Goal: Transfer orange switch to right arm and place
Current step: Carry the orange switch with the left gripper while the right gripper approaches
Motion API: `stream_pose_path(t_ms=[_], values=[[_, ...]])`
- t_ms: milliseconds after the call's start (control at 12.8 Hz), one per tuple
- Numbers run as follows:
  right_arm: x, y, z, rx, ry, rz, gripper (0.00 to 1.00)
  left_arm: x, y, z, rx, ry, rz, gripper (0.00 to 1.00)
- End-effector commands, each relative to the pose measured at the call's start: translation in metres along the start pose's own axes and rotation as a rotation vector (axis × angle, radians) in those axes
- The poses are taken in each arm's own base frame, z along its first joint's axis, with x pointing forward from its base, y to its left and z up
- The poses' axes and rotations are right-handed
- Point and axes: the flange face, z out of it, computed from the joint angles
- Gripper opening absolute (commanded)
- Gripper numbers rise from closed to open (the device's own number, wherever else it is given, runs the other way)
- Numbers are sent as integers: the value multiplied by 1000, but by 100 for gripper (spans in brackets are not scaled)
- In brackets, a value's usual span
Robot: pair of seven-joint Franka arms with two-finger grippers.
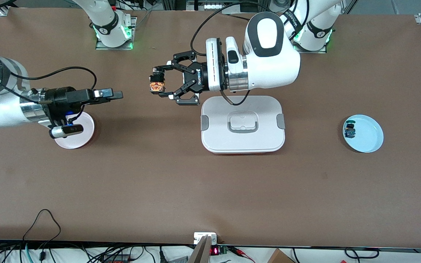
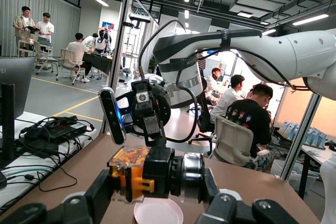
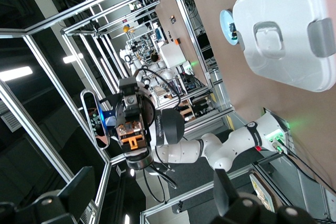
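My left gripper [image 1: 158, 82] is shut on the orange switch [image 1: 156, 83] and holds it sideways in the air over bare table, beside the white lidded box. In the left wrist view the orange switch [image 2: 137, 174] sits between the fingers [image 2: 100, 192], orange part to the left. My right gripper [image 1: 117, 94] is open and empty, level above the table, pointing at the switch with a gap between them. It shows in the left wrist view [image 2: 152, 124]. In the right wrist view the switch [image 3: 130, 129] shows ahead of the open fingers [image 3: 79, 190].
A pink plate [image 1: 80, 133] lies under the right wrist. A white lidded box [image 1: 242, 124] lies mid-table. A blue plate [image 1: 369, 135] toward the left arm's end holds a small black switch with green and blue parts [image 1: 350, 130].
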Motion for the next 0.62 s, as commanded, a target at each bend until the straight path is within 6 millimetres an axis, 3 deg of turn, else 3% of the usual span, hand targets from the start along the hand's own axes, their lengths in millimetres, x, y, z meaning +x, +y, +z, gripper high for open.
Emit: stream_pose_path(t_ms=[0, 547], values=[[-23, -9, 24, 12, 26, -13, 100, 7, 5, -3, 15, 15, -9, 0], [-14, -10, 63, 73, 37, -3, 100, 7, 5, -2, 13, 15, -9, 0]])
